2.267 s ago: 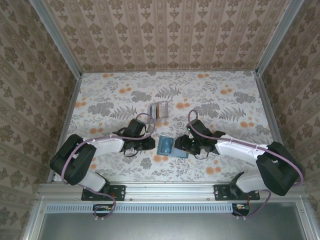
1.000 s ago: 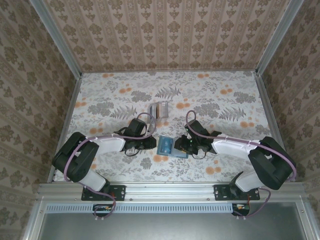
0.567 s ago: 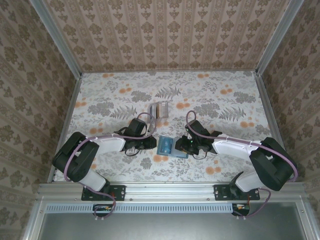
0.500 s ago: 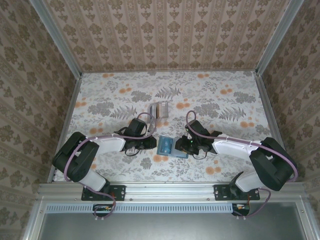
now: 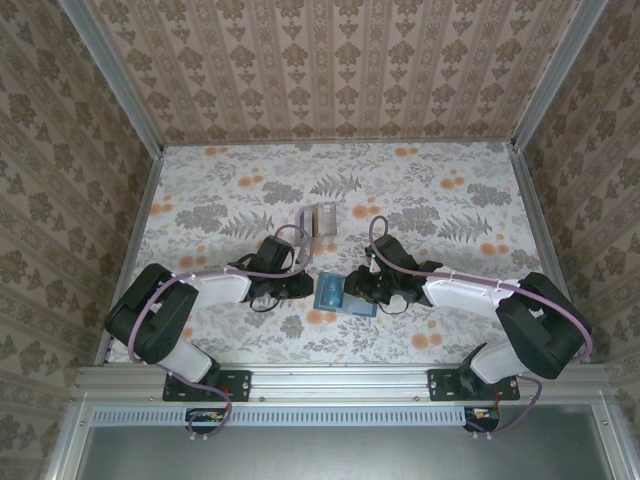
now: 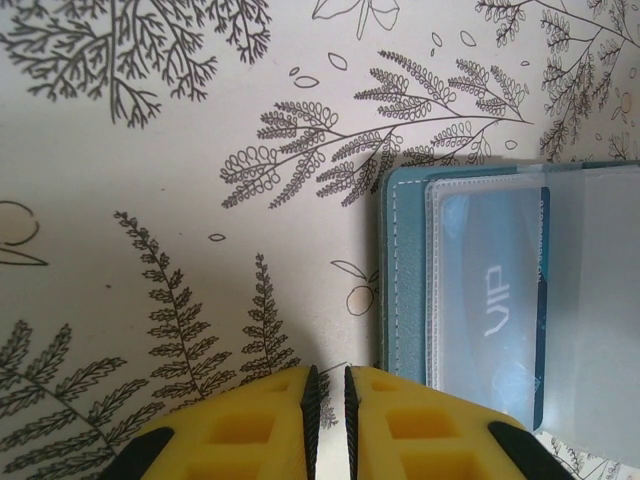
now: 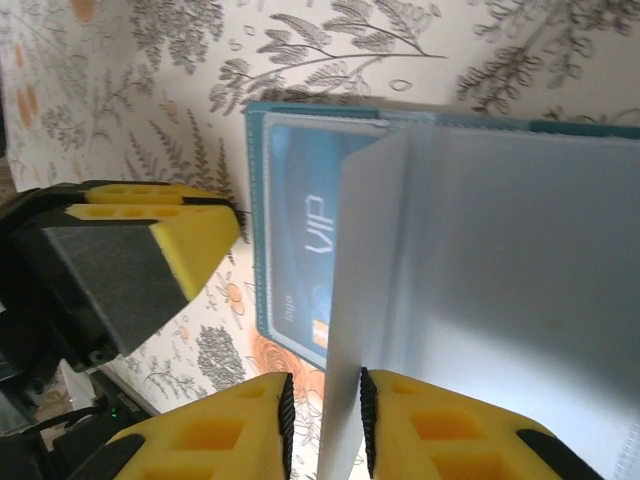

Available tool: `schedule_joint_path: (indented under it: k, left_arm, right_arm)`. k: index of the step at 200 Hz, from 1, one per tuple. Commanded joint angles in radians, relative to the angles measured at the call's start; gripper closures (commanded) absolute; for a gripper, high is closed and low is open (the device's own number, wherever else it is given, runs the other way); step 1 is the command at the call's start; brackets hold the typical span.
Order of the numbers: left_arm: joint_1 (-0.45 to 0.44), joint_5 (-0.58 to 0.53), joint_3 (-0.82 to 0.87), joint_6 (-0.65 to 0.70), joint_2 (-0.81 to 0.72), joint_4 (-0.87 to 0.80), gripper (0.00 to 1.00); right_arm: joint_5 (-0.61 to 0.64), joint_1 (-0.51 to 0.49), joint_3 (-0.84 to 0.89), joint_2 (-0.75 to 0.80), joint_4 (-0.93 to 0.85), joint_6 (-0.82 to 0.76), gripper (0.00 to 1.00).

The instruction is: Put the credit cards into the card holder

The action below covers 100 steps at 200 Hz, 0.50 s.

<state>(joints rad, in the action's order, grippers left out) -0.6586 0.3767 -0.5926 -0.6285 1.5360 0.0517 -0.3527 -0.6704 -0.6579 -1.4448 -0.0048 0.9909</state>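
Observation:
A dark teal wallet (image 5: 345,296) lies open on the table between my two grippers. A blue credit card (image 6: 490,300) marked VIP sits under its clear sleeve, also seen in the right wrist view (image 7: 305,240). My right gripper (image 5: 352,290) (image 7: 323,380) is open, straddling an upright clear sleeve flap (image 7: 480,270). The flap touches one pad, and a gap is left on the other side. My left gripper (image 5: 306,287) (image 6: 323,372) is slightly open and empty, low at the wallet's left edge (image 6: 403,270). The clear card holder (image 5: 320,218) stands farther back, apart from both grippers.
The floral table runs wide behind and beside the card holder. Metal rails and patterned walls (image 5: 560,90) close it in on the left, right and back. One yellow finger of my left gripper (image 7: 190,235) sits close beside the wallet (image 7: 253,200) in the right wrist view.
The right gripper has edged slightly left over the wallet, and its jaws have narrowed around the flap. The left arm and the wallet have not moved.

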Motion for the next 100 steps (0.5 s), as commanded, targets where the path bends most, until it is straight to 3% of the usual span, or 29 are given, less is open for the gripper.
schedule_joint_path:
  k: [1, 32, 86, 100]
  left_arm:
    - [0.014, 0.035, 0.016, -0.016, -0.001, -0.015, 0.82]
    - [0.048, 0.042, 0.032, -0.035, -0.044, -0.013, 0.82]
    - [0.060, 0.057, 0.028, -0.026, -0.065, -0.015, 0.82]
    - [0.060, 0.059, 0.028, -0.027, -0.055, -0.010, 0.82]
  right_arm:
    - [-0.038, -0.004, -0.042, -0.024, 0.035, -0.018, 0.74]
    - [-0.082, -0.006, -0.067, -0.095, 0.061, -0.009, 0.78]
    - [-0.105, -0.020, -0.080, -0.167, 0.115, 0.007, 0.75]
    - [-0.092, -0.018, -0.084, -0.171, 0.099, -0.002, 0.69]
